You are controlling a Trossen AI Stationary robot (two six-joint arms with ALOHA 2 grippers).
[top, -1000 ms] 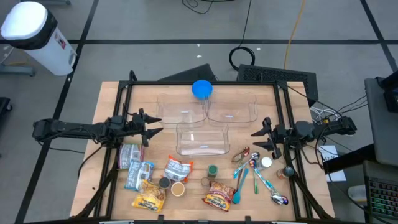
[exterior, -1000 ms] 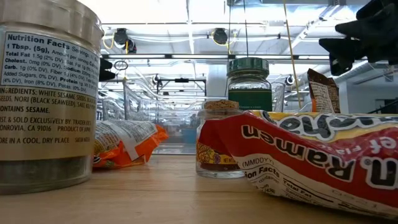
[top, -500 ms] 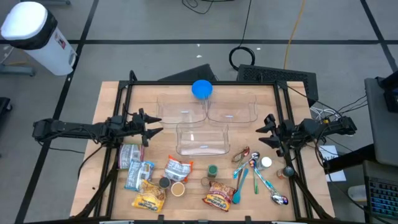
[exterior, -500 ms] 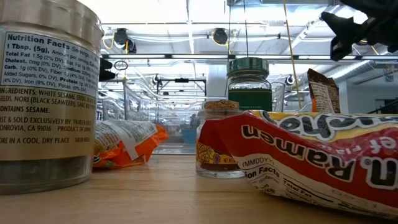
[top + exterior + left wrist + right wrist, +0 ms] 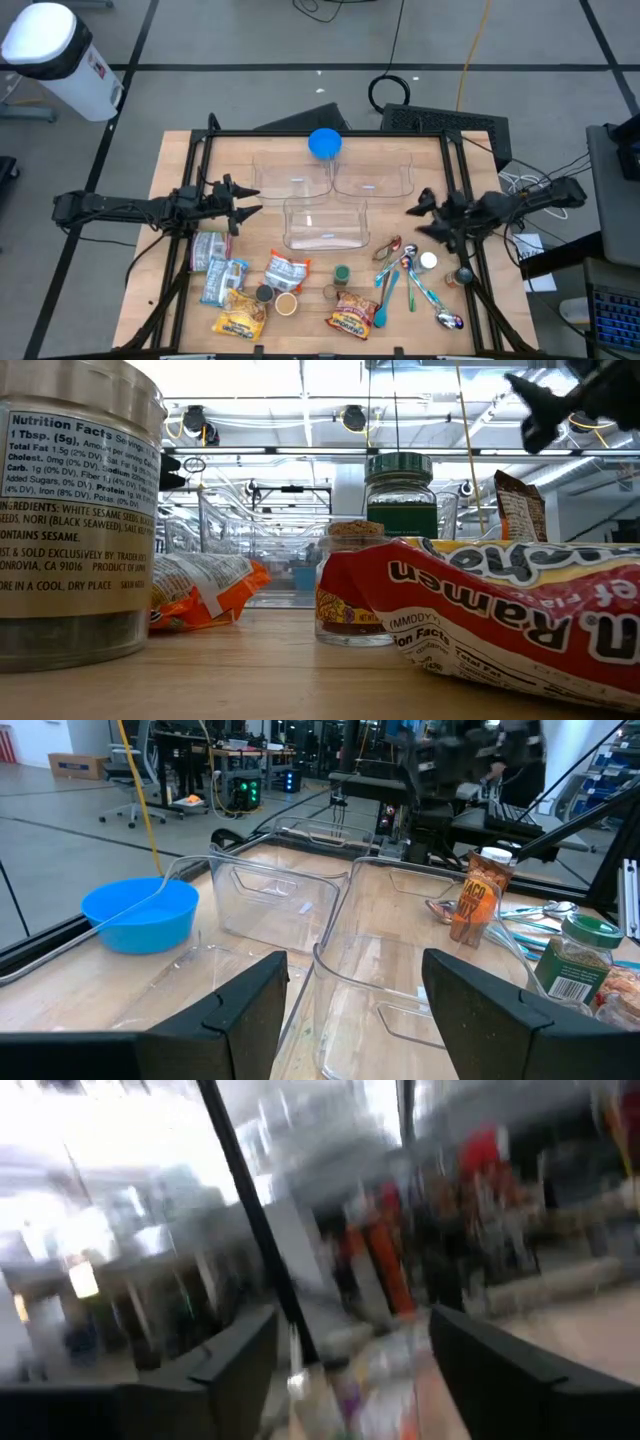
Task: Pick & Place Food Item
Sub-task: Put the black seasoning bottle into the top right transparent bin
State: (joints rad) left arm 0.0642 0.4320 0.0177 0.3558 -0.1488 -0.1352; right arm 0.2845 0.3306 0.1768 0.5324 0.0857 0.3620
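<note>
Food packets lie at the table's near side: ramen packs [image 5: 350, 313] [image 5: 232, 322] [image 5: 500, 615], an orange pack [image 5: 286, 270] and bags [image 5: 208, 250]. A green-lidded jar [image 5: 342, 273] and small jars [image 5: 264, 293] stand among them. My left gripper [image 5: 245, 200] [image 5: 350, 1010] hovers open and level at the left, facing the clear containers. My right gripper [image 5: 418, 220] [image 5: 535, 410] hangs open, raised above the table's right side, over nothing it touches. Its own wrist view is blurred [image 5: 350, 1370].
Three clear containers [image 5: 293, 178] [image 5: 373, 177] [image 5: 325, 223] stand mid-table, and a blue bowl [image 5: 324, 143] sits at the far edge. Spoons and utensils [image 5: 400, 280] lie near the right gripper. A large tin [image 5: 75, 510] fills the low view's left.
My right gripper has risen from beside the utensils and tipped its fingers upward, rolling a little as it went. The left arm and all the food items have stayed where they were.
</note>
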